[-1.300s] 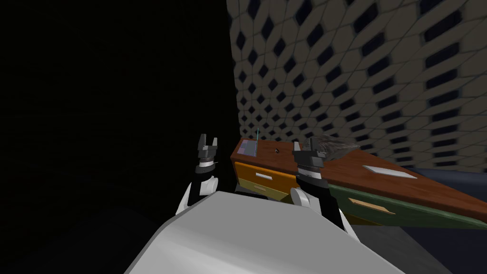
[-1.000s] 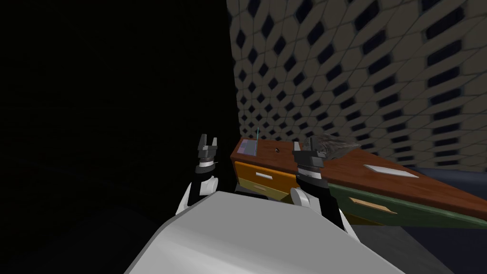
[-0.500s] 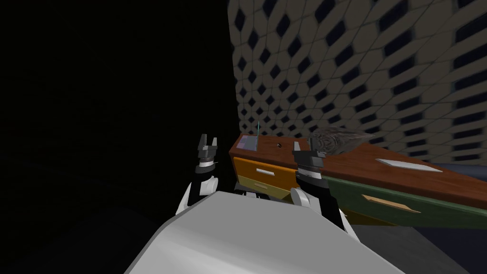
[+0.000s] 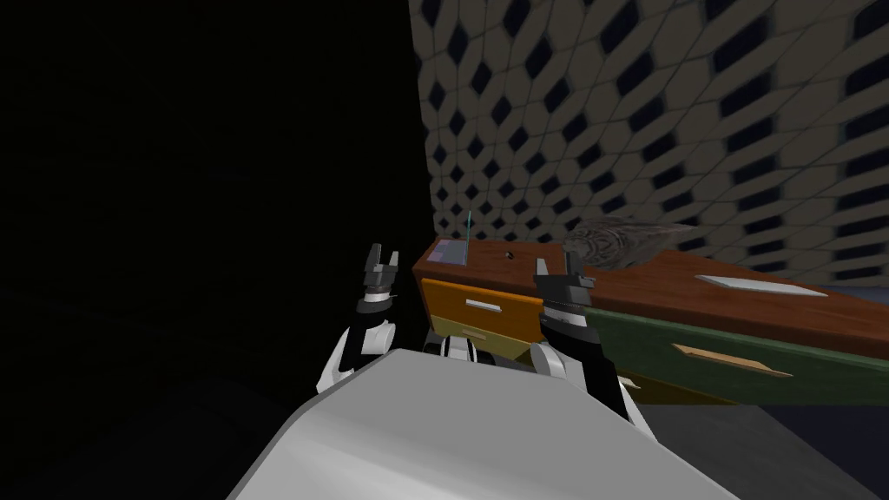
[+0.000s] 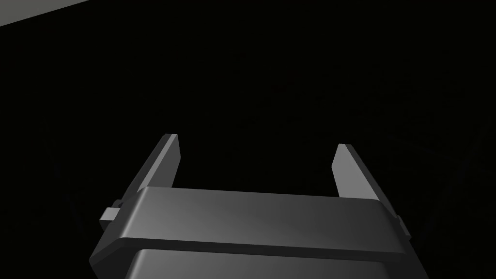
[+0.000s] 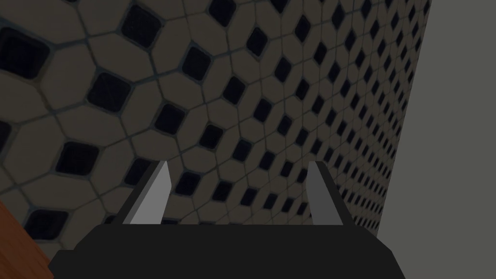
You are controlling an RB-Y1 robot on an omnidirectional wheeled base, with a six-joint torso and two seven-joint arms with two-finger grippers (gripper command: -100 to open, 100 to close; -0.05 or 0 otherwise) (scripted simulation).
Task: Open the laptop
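Head view: a flat, pale object (image 4: 760, 285) lies at frame right on the desk (image 4: 642, 276), long axis along it, right of the nearer right gripper (image 4: 556, 263), whose fingers stand apart, as do those of the left gripper (image 4: 383, 253).

My head camera: steep down-forward, rolled, counter (image 4: 660, 295) near. Left wrist camera: past left end effector (image 5: 255, 143) into black area (image 5: 290, 72) beside counter. Right wrist camera: past right end effector (image 6: 237, 167), counter corner close; shares tiled wall (image 6: 242, 97) behind counter with head camera.

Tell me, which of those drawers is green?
The long drawer with the tan handle, right of the shorter orange drawer.
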